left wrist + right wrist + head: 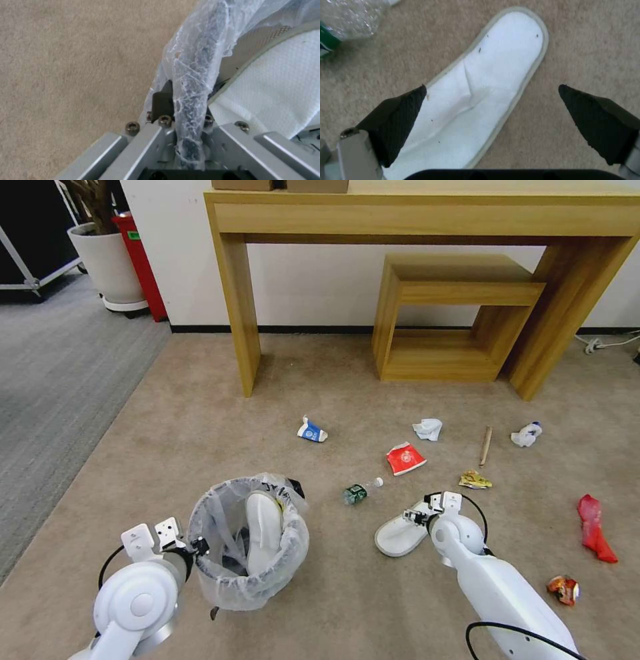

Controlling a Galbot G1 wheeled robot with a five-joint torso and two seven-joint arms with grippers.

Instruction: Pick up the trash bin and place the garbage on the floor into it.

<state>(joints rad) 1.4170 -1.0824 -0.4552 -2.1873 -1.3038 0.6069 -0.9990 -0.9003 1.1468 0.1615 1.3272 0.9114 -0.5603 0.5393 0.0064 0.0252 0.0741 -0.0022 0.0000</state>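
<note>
With our left gripper (pixel 193 545) clamped on the rim of the trash bin (pixel 248 587), one slipper already inside, we hang our right gripper (pixel 493 105), jaws apart, over the second white slipper (pixel 400 533) on the carpet, needing to descend and close.

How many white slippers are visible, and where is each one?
2: one slipper in the bin stands inside the trash bin; the slipper on the floor lies below the open right gripper.
</note>
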